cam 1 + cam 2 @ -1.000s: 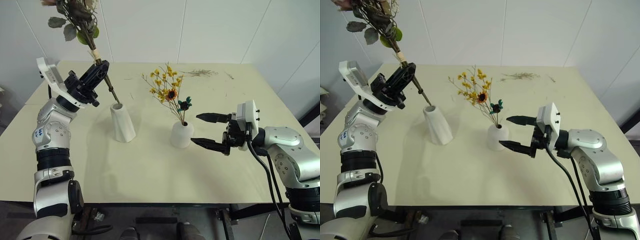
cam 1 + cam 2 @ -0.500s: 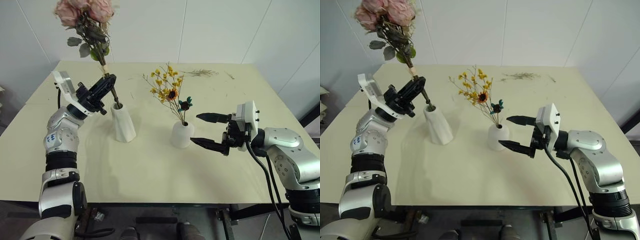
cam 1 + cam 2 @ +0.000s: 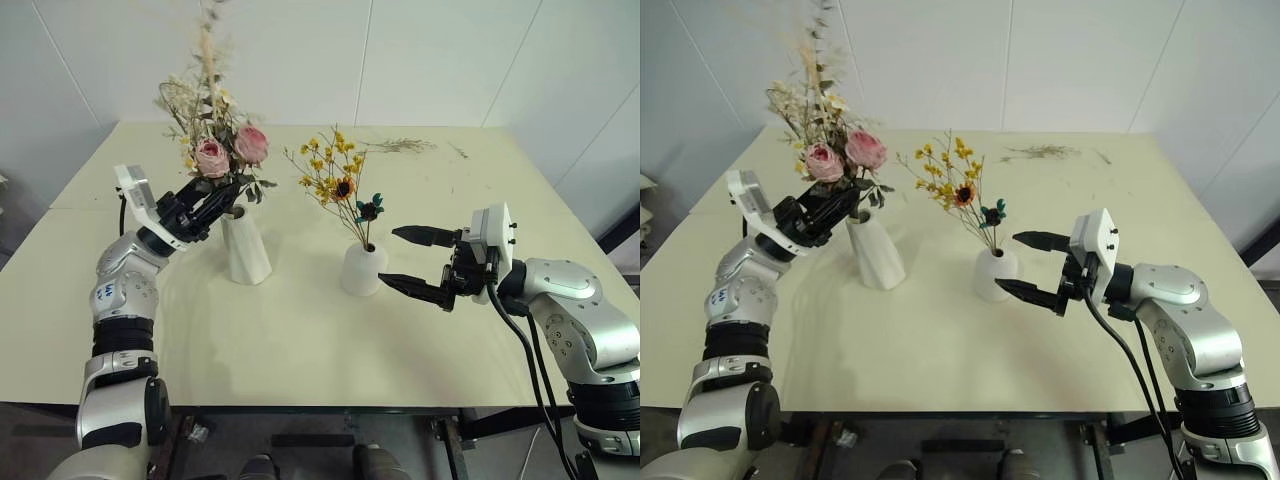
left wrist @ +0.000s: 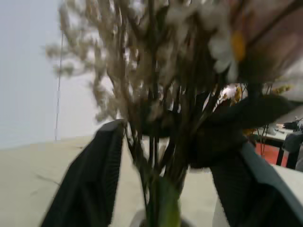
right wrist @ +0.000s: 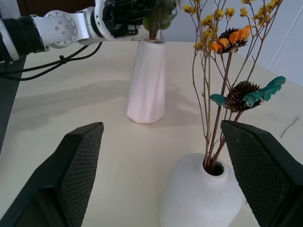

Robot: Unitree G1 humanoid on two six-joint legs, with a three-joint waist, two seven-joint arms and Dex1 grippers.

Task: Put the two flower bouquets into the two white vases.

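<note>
Rose bouquet [image 3: 222, 150] in tall vase [image 3: 245, 247], left gripper [image 3: 215, 203] apart around stems; right gripper [image 3: 412, 260] apart by short vase [image 3: 362, 271].

A pale yellow-green desk [image 3: 300, 340] stands against a white panelled wall [image 3: 440, 60]. Loose dried twigs [image 3: 403, 146] lie near the desk's far edge, with a smaller bit [image 3: 459, 152] just beside them to the right.

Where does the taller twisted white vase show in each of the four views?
Left eye view: taller vase, left of centre, under the pink rose bouquet.
Right eye view, left of centre.
Left wrist view: just its rim at the bottom edge.
Right wrist view, upper centre.
Shared landmark: short vase with yellow bouquet.
</note>
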